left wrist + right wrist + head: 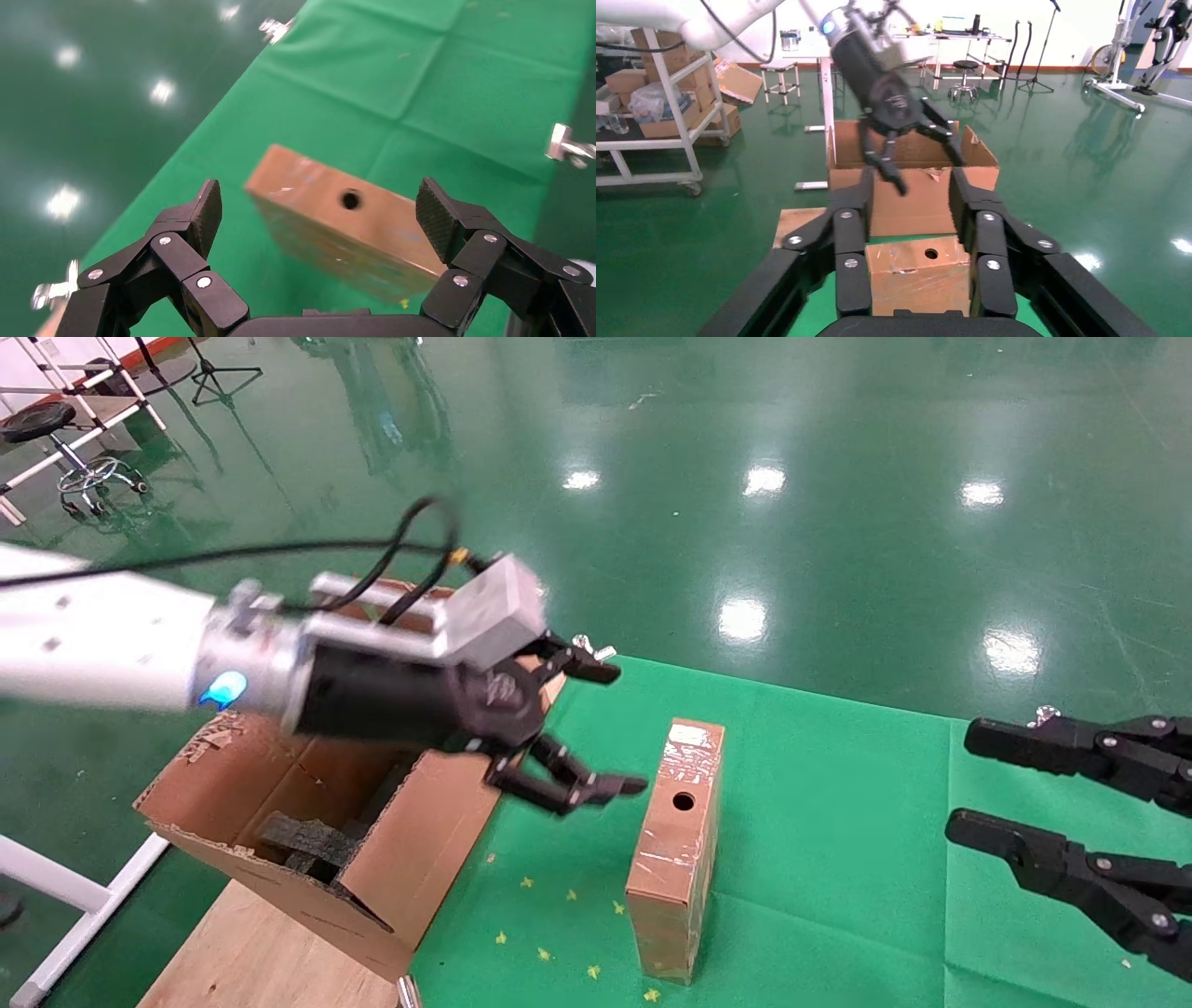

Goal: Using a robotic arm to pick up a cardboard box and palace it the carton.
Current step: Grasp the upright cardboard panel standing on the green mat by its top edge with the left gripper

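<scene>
The small brown taped cardboard box (677,859) stands on edge on the green cloth, its round hole facing up. My left gripper (619,728), on the white arm, hangs open and empty in the air just left of the box, between it and the carton (419,859). In the left wrist view the box (337,235) lies beyond the open fingers (204,210), untouched. The large torn carton with black foam (303,840) stands open at the table's left end. My right gripper (964,780) is half open and empty at the right; its wrist view shows the box (919,281) and carton (916,207) ahead.
The green cloth (838,896) covers the table, with small yellow specks near the box. A wooden board (251,952) lies under the carton. Metal clamps (596,649) hold the cloth's edge. A stool (56,439) and racks stand on the green floor far left.
</scene>
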Robot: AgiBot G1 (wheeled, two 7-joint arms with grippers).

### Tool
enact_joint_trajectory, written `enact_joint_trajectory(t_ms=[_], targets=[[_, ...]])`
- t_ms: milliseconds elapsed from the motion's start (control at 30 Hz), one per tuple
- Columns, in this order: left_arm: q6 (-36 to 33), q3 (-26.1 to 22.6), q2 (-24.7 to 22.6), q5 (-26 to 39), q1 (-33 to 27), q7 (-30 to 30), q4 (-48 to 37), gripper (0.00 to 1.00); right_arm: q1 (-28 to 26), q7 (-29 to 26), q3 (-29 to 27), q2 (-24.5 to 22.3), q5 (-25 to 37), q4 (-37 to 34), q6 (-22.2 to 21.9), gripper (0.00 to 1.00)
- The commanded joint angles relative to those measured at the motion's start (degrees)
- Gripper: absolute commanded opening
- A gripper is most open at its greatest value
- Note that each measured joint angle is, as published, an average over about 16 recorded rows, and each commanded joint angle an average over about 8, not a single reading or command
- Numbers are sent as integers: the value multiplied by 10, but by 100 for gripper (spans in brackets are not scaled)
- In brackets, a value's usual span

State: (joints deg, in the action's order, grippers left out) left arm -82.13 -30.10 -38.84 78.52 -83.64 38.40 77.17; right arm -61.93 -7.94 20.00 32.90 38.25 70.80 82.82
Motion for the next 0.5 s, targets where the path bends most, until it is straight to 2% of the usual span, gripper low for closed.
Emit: enact_joint_trajectory(t_ms=[33,267,500], targets=[[-3,-23,-19,48,-39,60,-1,100,0,0,0,0,0,0,0,0],[-56,-91,-102,144,-133,297,-6,100,0,0,0,0,0,0,0,0],[-72,-154,-163,190,-164,430,-5,100,0,0,0,0,0,0,0,0]])
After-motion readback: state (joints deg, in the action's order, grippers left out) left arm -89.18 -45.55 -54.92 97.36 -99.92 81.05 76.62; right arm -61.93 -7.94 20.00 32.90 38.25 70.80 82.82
